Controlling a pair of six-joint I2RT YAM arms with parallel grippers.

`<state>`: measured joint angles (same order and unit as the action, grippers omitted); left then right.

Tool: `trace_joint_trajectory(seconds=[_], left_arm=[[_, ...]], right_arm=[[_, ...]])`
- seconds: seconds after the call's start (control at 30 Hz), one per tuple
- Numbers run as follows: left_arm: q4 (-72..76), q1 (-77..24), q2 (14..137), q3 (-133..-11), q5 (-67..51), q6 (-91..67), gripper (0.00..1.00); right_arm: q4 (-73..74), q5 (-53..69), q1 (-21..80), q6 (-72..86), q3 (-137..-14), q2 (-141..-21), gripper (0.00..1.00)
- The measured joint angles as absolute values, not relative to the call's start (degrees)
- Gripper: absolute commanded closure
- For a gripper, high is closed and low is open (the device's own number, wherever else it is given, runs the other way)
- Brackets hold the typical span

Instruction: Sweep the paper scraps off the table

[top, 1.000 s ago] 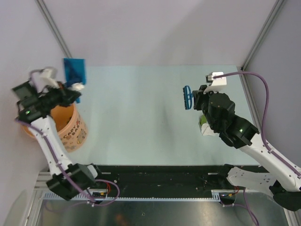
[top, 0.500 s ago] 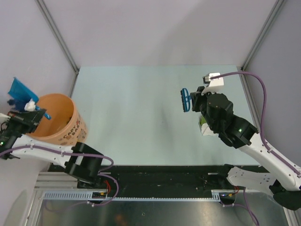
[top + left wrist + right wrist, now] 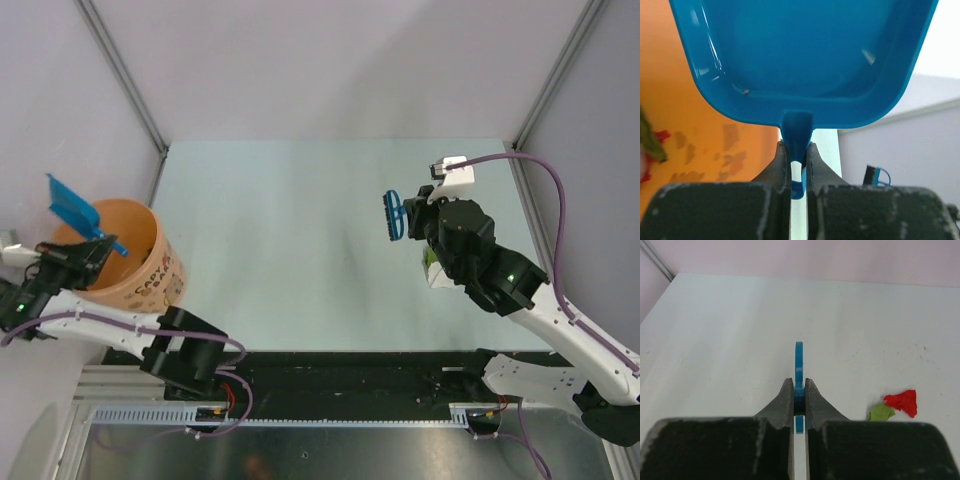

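My left gripper is shut on the handle of the blue dustpan and holds it tilted up over the left side of an orange bucket. In the left wrist view the gripper clamps the dustpan, and green and red paper scraps lie inside the bucket. My right gripper is shut on the small blue brush above the table. In the right wrist view the gripper holds the brush; a red scrap and a green scrap lie on the table to its right.
The bucket stands off the table's left edge, against the grey wall. A green and white scrap shows under my right arm. Metal rails frame the table's back corners, and a black rail strip runs along the near edge.
My left arm has swung from the table's back left corner out to the left, carrying the dustpan over the bucket and tipping it up. The right arm has barely moved.
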<state>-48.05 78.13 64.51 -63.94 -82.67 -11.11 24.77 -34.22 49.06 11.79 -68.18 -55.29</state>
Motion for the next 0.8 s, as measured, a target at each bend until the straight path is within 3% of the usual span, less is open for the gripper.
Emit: trace_joint_trajectory(seconds=[0.2,0.53,0.8], left_arm=[[-48.60,66.15,63.99,-65.52,-83.20,-11.05,1.00],[-48.16,60.97,65.43,-68.23,-83.05,-10.48,1.00],[-48.31,25.02,60.71,-74.94,-59.77,3.42,1.00]], right_arm=[[24.73,-34.20,49.41,11.79,-68.18,-55.51,1.00],[24.75,-34.72,49.69,11.73,-68.18,-55.05,1.00],[28.14,-35.73,42.59,10.31,-68.18,-55.13,1.00]])
